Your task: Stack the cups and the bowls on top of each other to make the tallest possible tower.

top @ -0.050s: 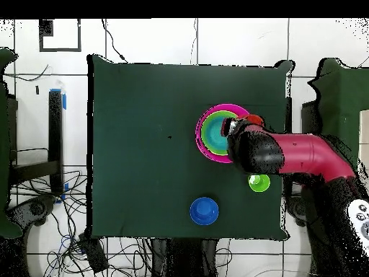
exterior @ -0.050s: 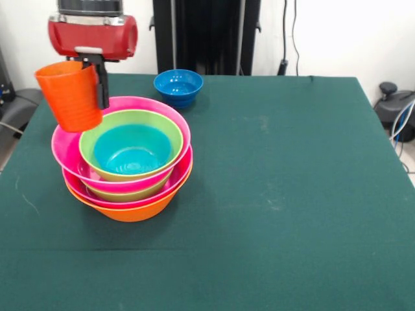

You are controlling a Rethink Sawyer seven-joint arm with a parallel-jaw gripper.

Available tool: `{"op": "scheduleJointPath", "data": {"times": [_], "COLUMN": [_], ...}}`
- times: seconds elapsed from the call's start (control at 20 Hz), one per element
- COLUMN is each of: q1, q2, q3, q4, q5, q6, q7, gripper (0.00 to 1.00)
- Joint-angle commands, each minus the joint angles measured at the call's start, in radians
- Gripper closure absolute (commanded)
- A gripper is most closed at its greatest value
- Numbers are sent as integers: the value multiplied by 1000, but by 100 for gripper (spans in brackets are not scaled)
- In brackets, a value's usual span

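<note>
Orange is the colour of the cup (exterior @ -0.050s: 69, 94) that the gripper (exterior @ -0.050s: 98, 83) holds up in the air, pinched by its rim with one black finger (exterior @ -0.050s: 102, 84) down its right side. The cup is tilted a little and hangs just over the left edge of the tower (exterior @ -0.050s: 127, 165); whether it touches that edge cannot be told. The tower is a pile of bowls, one inside the other. At the bottom is a big orange bowl (exterior @ -0.050s: 133, 208). Then comes a pink bowl (exterior @ -0.050s: 170, 186), a green bowl (exterior @ -0.050s: 130, 192), another big pink bowl (exterior @ -0.050s: 165, 115), another green bowl (exterior @ -0.050s: 162, 128), and a light blue bowl (exterior @ -0.050s: 131, 150) sits in the very middle. The pile stands on the dark green table (exterior @ -0.050s: 279, 194), toward its left side in the front view. A small dark blue bowl (exterior @ -0.050s: 178, 86) sits alone near the far edge of the table, well apart from the pile. From above, the red and black arm (top @ -0.050s: 288, 153) covers part of the pile, and a light green cup (top @ -0.050s: 259, 182) stands on the table just beside the arm, near the table's edge.
</note>
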Motion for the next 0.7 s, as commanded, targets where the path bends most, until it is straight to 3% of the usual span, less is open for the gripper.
{"op": "scheduleJointPath", "data": {"times": [0.05,0.3,0.7], "q1": [164,246,254], "q2": [-30,-2,87], "q3": [-247,-345,-356], "q4": [111,128,97], "q5": [-60,-18,-7], "q6": [-46,-98,-191], "q7": [313,364,320], "gripper": [100,100,100]}}
